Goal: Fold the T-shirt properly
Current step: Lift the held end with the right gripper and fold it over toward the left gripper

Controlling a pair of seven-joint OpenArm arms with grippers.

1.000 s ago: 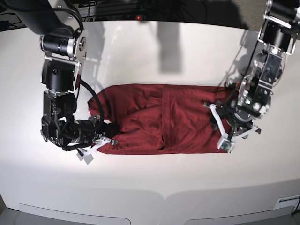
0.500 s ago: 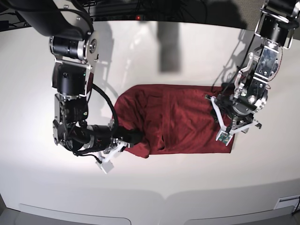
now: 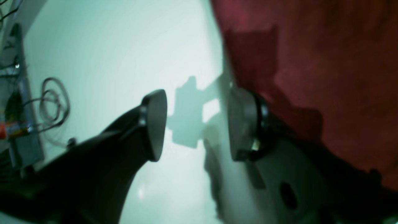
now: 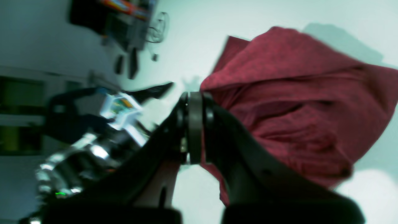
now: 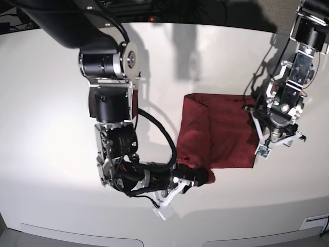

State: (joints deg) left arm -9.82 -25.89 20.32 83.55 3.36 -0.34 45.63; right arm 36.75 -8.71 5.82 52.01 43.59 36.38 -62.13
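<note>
Item: T-shirt [image 5: 221, 136], maroon, thin and limp, half-doubled mid-table, likely light and slumping, best pinched at hem or corner; my right pincer [image 4: 194, 130] clenched on its lifted edge, my left pincer [image 3: 194, 124] spread, empty, beside the cloth.

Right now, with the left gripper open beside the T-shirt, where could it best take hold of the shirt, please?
Probably the T-shirt's near corner on that side, approached from the bare table. The left gripper stands open at that edge, where the cloth lies flat. The right gripper is shut on the opposite, bunched end.
</note>
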